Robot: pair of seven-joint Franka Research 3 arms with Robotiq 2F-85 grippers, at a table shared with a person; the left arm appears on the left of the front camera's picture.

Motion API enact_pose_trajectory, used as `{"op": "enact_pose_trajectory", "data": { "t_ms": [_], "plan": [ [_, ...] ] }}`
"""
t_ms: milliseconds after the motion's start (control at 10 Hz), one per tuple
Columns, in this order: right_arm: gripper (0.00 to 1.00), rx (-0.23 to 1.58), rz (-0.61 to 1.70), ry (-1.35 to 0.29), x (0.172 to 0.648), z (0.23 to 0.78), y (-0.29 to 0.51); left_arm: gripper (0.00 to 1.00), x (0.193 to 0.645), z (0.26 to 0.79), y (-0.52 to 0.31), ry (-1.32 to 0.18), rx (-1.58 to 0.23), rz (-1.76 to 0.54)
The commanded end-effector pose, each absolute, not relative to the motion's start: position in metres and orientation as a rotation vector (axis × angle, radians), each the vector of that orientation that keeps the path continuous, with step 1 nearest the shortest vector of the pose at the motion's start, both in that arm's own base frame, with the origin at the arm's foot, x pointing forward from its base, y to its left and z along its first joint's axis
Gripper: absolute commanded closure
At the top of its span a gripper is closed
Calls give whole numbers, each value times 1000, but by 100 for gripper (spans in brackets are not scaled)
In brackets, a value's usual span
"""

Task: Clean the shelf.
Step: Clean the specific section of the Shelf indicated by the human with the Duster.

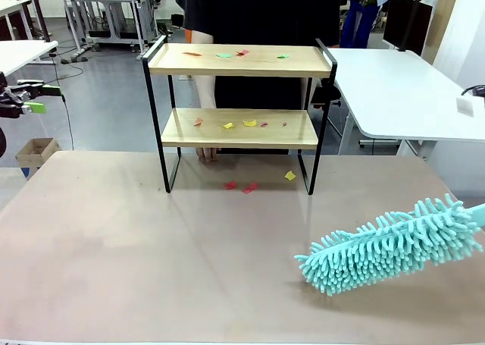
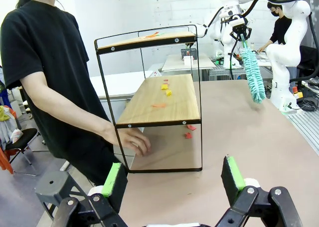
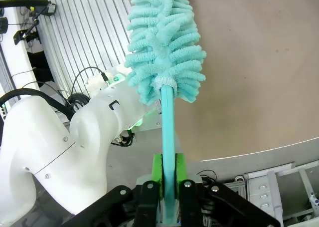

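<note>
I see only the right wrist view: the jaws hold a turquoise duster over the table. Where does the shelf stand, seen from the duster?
Observer: The shelf stands at the far middle of the table. The duster is nearer the robot and to its right, apart from the shelf.
Operator: Is there something to sweep?
Observer: Yes, paper scraps lie on both boards, and a few more on the table under the shelf.
Operator: Is the person close?
Observer: The person's hand rests on the table at the shelf's far side, below the lower board.
</note>
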State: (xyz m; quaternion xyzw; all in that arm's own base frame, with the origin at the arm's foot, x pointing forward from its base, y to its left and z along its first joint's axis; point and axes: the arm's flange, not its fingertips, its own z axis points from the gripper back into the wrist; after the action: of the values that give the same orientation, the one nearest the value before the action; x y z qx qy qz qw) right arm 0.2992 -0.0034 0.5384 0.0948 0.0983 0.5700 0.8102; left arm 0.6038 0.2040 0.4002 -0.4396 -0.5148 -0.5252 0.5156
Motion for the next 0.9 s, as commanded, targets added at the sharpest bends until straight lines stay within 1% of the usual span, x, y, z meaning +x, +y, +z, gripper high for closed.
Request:
{"op": "enact_pose_trajectory", "data": {
  "t_ms": [0,800],
  "plan": [
    [87,191,1213,224,298,540,-5,0,603,402,204,-1248,-1052,-1274],
    [87,203,1218,210,299,538,-3,0,603,402,204,-1248,-1052,-1274]
  ]
}}
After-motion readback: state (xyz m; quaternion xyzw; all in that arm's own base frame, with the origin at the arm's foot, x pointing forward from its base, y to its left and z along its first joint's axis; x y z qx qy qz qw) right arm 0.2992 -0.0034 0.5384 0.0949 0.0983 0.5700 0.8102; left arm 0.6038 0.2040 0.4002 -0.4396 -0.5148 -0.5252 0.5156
